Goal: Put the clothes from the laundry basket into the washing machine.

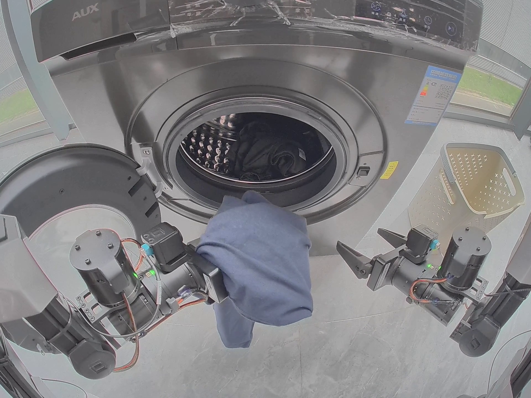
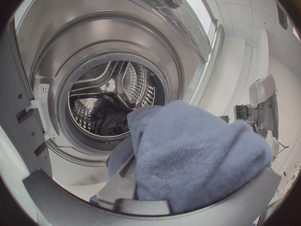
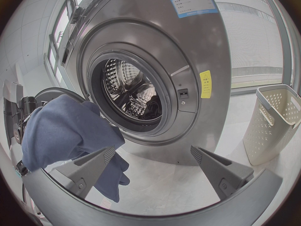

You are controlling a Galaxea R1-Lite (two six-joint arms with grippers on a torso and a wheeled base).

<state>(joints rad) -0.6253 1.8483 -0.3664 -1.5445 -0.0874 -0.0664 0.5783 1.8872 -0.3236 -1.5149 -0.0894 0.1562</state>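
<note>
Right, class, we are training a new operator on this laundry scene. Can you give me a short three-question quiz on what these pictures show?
1. True or false: a dark garment already lies inside the steel drum of the grey front-loading washing machine.
2. What is the left tool gripping?
A. a blue cloth garment
B. a white towel
C. nothing
3. On which side of the robot does the cream perforated plastic laundry basket stand?

Key: 1 true; 2 A; 3 its right.
</note>
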